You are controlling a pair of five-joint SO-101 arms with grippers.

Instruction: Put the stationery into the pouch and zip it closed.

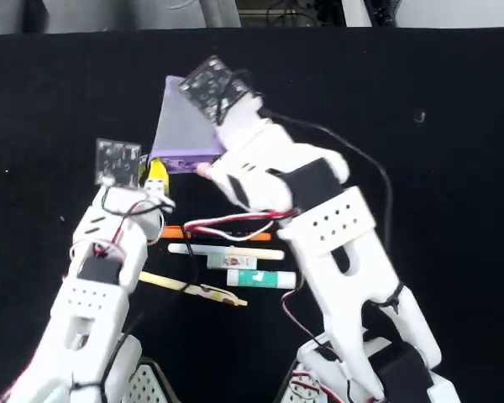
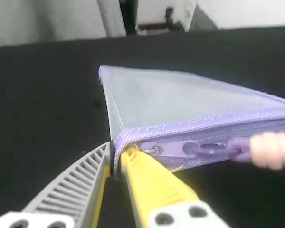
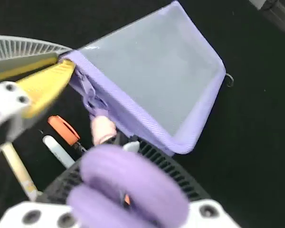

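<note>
Lying nearest on the worktop (image 1: 420, 210), the pens (image 1: 227, 250) are sitting at six o'clock of the pouch (image 1: 185, 134). I am pinching its zipper corner with my left hand (image 2: 116, 159) clamped tight; at three o'clock my right hand (image 1: 206, 170) is meeting the zipper pull (image 2: 218, 149), its jaws shut.
</note>
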